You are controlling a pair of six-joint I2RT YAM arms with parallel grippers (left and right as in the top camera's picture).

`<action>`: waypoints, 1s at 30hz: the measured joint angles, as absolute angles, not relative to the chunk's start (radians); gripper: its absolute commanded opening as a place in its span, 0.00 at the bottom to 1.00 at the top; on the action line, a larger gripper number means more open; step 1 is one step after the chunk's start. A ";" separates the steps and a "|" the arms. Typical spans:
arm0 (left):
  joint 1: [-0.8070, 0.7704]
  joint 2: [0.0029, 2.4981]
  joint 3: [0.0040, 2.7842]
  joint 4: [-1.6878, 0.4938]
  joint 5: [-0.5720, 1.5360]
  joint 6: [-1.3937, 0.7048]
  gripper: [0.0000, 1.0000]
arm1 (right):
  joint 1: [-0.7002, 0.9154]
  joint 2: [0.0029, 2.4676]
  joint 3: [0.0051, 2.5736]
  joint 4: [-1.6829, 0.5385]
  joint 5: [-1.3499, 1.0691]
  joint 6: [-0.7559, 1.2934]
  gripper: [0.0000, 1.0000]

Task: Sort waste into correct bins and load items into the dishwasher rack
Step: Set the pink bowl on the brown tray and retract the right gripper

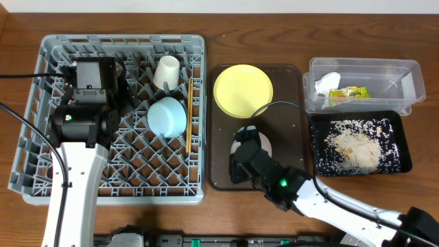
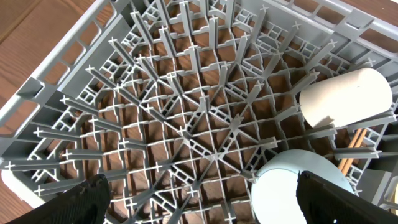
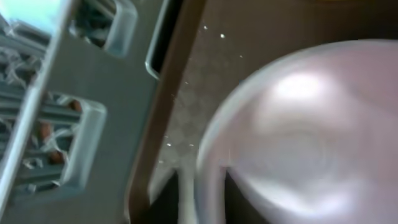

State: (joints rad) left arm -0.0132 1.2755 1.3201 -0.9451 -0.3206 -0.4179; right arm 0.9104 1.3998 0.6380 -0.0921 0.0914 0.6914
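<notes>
left gripper point(image 2: 208, 198) spread wide over the dishwasher rack point(image 1: 123, 42), holding nothing. right gripper point(image 1: 247, 142) at the small white bowl point(image 3: 298, 124) on the brown tray point(image 1: 291, 120); can't tell its grip.

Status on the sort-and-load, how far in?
Done: cup, light blue bowl, chopsticks in rack; tissue, wrapper in clear tub; crumbs in black tray. In hand: right jaws at small white bowl on brown tray. Remaining: that bowl and yellow plate.

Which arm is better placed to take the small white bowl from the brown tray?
Right. The right fingers are directly at the small white bowl on the brown tray; the left fingers hang open over the dishwasher rack.
</notes>
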 measured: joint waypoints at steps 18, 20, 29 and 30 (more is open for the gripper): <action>-0.013 1.275 1.320 -0.945 -0.321 -0.418 0.96 | 0.739 1.153 1.048 -0.850 0.181 0.563 0.99; -0.013 1.276 1.320 -0.945 -0.321 -0.418 0.96 | 0.669 1.109 1.098 -0.959 0.220 0.542 0.99; -0.013 1.275 1.320 -0.945 -0.321 -0.418 0.96 | 0.480 0.945 1.126 -1.145 0.313 0.490 0.99; -0.013 1.276 1.320 -0.945 -0.321 -0.418 0.96 | 0.479 0.941 1.126 -1.146 0.314 0.488 0.99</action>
